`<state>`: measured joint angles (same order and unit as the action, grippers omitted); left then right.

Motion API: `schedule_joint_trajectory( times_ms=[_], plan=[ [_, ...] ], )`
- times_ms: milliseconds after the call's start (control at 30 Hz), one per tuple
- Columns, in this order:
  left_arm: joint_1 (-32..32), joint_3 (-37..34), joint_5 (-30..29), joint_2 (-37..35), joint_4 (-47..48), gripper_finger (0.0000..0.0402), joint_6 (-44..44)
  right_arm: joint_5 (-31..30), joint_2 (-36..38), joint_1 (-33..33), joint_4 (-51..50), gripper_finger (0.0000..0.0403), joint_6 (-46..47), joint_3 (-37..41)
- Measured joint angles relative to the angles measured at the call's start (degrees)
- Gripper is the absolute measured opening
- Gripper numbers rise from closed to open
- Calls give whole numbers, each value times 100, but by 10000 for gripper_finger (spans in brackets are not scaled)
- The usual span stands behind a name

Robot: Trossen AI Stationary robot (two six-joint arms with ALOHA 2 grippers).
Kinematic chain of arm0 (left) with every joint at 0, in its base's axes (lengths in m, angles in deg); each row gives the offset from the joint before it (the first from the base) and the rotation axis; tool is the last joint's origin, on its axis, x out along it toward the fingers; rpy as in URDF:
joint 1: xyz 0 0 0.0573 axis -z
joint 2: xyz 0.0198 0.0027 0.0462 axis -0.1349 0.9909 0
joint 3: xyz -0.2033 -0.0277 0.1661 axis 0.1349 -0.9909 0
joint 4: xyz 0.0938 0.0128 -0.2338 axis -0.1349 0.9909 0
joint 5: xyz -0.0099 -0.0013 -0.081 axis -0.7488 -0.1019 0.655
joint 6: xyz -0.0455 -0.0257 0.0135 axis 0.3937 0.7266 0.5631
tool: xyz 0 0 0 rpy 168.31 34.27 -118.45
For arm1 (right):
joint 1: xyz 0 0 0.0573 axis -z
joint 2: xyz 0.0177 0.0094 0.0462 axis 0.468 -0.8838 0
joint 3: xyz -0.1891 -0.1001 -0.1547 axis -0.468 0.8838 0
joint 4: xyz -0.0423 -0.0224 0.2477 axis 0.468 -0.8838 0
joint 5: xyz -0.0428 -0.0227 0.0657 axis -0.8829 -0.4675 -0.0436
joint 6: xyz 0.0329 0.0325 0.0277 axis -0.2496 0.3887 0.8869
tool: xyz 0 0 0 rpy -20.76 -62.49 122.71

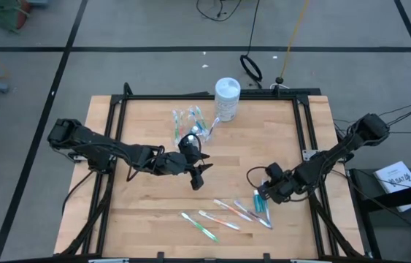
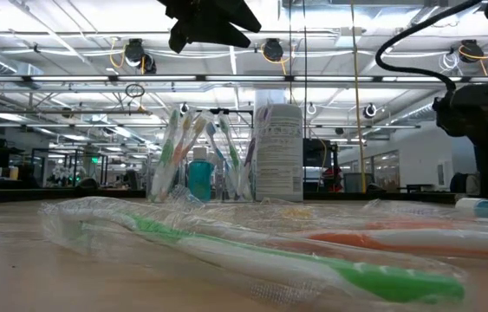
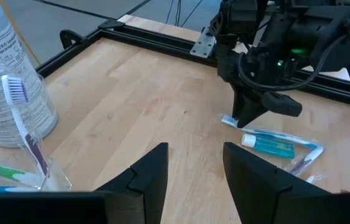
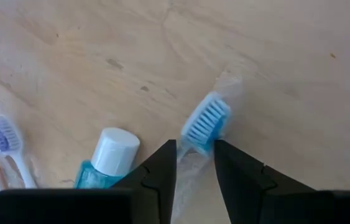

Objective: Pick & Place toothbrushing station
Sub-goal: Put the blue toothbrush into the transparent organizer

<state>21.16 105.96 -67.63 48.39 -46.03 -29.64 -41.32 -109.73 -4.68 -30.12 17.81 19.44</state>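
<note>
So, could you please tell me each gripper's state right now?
Left gripper: open, holding nothing.
Right gripper: open around the blue toothbrush.

The high view looks straight down on the whole table (image 1: 154, 204). The low view sits at tabletop level, close behind a wrapped green toothbrush (image 2: 296, 260), facing the white canister (image 2: 279, 152) at 12 o'clock, which the high view shares. The left wrist view looks across the table; the right wrist view looks steeply down, very near
</note>
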Motion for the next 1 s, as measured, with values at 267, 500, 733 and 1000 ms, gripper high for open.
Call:
schedule_joint_trajectory(
  times_ms=[267,500,733,1000],
  plan=[
    [2,0,-4,0,0,157,5,-331,-76,72,65,69,-814,0],
    [2,0,-19,0,-23,157,14,-439,-75,171,444,5,-1553,7],
    [0,0,-20,0,-35,157,314,-1321,204,486,1375,2,-2836,7],
    [0,0,189,0,-47,157,18,-1908,990,1348,4037,1,-6613,7]
  ],
)
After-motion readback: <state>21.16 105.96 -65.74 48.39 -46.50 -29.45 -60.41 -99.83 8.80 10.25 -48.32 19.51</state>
